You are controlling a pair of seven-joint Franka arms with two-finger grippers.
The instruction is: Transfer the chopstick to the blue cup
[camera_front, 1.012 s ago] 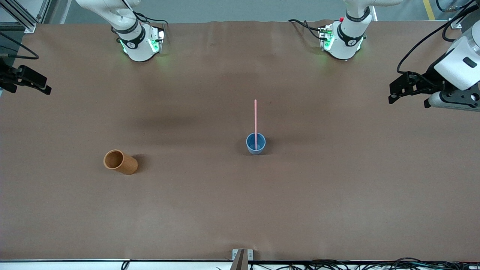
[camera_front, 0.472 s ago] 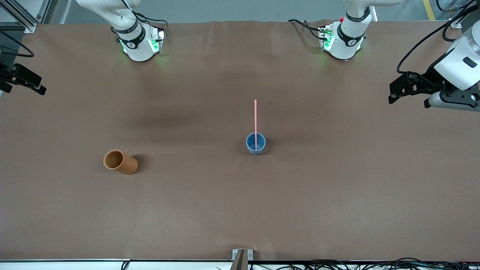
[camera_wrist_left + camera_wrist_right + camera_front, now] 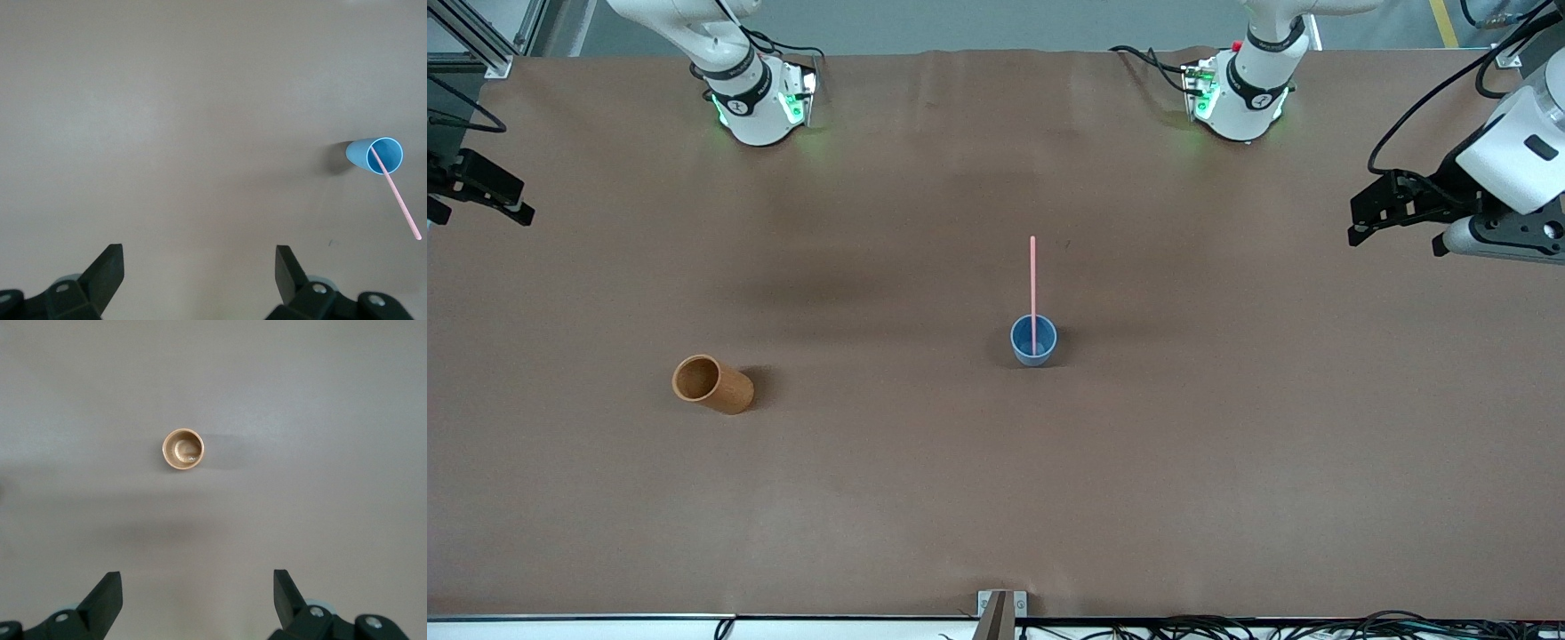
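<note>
Your chopstick (image 3: 1033, 289) sits in the blue cup (image 3: 1033, 341), mid-frame; left pincer (image 3: 1371, 216) and right pincer (image 3: 480, 191) both hang wide, empty, at the frame edges.

obstacles: blue cup (image 3: 1033, 341), orange cup (image 3: 712, 384) | apparently open table (image 3: 1227, 462) around

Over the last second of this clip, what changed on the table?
Only the right gripper moved, drawing slightly farther off the table's edge at its own arm's end, open and empty. The left gripper, chopstick in the blue cup, and orange cup stayed put.
</note>
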